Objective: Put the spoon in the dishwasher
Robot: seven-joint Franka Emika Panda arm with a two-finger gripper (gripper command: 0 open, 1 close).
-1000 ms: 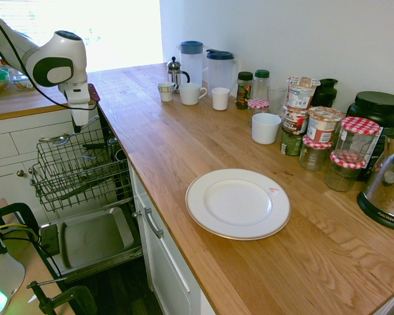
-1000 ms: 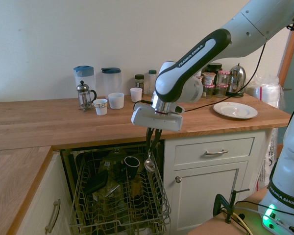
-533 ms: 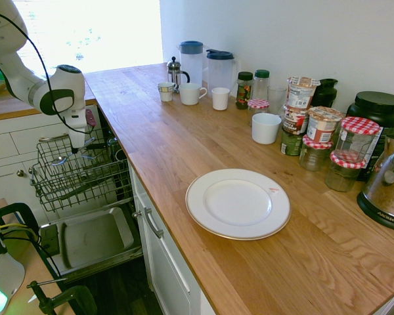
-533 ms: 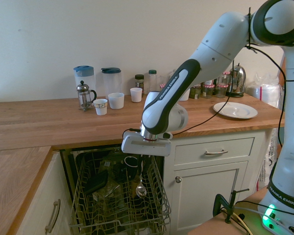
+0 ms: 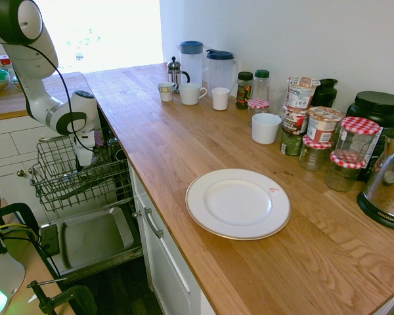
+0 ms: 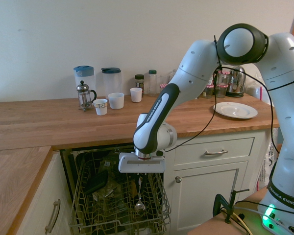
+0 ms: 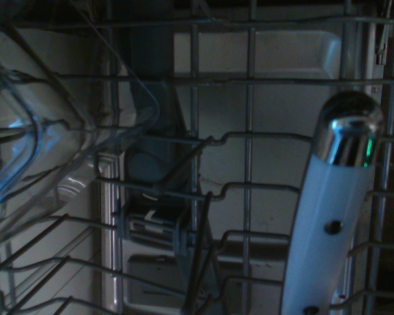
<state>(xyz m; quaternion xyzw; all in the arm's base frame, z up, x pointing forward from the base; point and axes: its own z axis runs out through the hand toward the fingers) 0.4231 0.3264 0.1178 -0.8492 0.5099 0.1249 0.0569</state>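
Observation:
The dishwasher stands open under the wooden counter, its wire rack [image 6: 112, 210] pulled out above the dropped grey door [image 5: 92, 239]. My gripper [image 6: 139, 179] hangs just over the rack, pointing down and shut on the spoon's handle. The spoon [image 6: 139, 201] dangles inside the rack with its shiny bowl lowest. In the first exterior view the gripper [image 5: 85, 159] dips into the rack [image 5: 79, 180], and the spoon is too small to make out. The wrist view shows the spoon's whitish handle [image 7: 325, 230] with a metal end against the rack wires.
Dark dishes [image 6: 98, 181] and a clear plastic container [image 7: 33, 131] sit in the rack. White drawers [image 6: 213, 152] flank the dishwasher. On the counter stand a white plate [image 5: 238, 203], mugs [image 5: 192, 94], jugs, a French press [image 5: 175, 72] and jars [image 5: 322, 131].
The arm has swung down and lowered the spoon from above the rack's rim into the rack. The gripper stayed shut on it.

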